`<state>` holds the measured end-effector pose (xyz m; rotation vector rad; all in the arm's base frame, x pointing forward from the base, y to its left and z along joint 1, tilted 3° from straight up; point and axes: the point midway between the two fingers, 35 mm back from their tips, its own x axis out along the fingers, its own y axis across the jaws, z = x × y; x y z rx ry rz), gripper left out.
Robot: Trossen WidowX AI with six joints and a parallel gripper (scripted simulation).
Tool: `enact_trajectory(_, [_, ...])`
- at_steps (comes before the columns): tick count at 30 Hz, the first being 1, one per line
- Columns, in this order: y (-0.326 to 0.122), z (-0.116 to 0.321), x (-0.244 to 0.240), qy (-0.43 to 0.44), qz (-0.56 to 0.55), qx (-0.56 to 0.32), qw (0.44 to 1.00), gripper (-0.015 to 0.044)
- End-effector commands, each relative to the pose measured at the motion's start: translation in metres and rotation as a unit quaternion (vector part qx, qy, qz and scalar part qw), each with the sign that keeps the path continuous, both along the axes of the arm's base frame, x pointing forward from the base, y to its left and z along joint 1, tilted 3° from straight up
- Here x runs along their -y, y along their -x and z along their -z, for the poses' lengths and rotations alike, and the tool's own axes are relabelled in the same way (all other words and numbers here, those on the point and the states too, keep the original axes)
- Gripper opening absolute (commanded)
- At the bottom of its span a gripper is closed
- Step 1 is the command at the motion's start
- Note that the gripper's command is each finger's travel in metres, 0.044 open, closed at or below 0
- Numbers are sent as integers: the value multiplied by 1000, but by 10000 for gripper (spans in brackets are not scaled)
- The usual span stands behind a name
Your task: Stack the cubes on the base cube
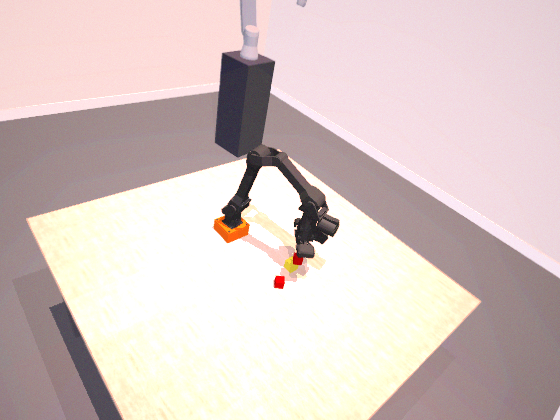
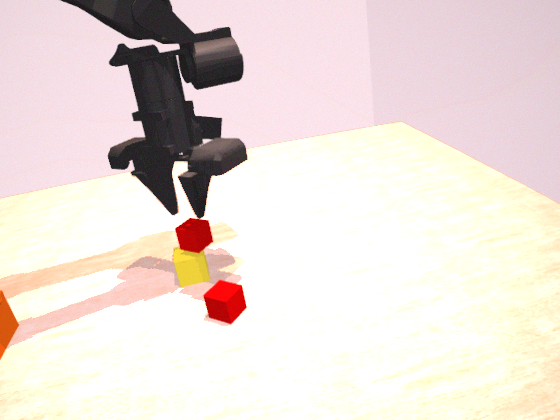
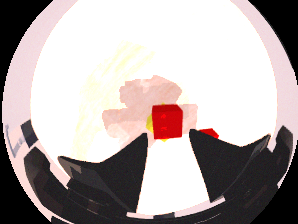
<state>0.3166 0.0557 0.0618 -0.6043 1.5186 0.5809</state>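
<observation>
The yellow base cube stands on the table. One red cube rests on its top, offset toward one side and turned relative to it. Whether it is exactly level I cannot tell. The other red cube lies on the table a short way from the base cube. My gripper is open and empty, with its fingertips just above the upper red cube. In the top view the fingertips are hard to make out.
The arm's orange base stands on the pale table. The arm's shadow falls around the base cube. A dark pedestal with a pale robot arm stands beyond the table.
</observation>
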Motion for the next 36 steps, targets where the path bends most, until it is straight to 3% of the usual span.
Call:
enact_trajectory(1, [-1, -4, 0, -1, 1, 4, 1000, 205])
enact_trajectory(5, [-3, -3, 7, 1, 51, 2, 999, 265])
enact_trajectory(13, [-12, -17, 45, 6, 321, 11, 947, 265])
enact_trajectory(19, [-15, -28, 75, 10, 509, 16, 860, 265])
enact_trajectory(26, [-15, -41, 109, 13, 696, 22, 718, 265])
enact_trajectory(36, [-15, -36, 113, 13, 712, 22, 702, 265])
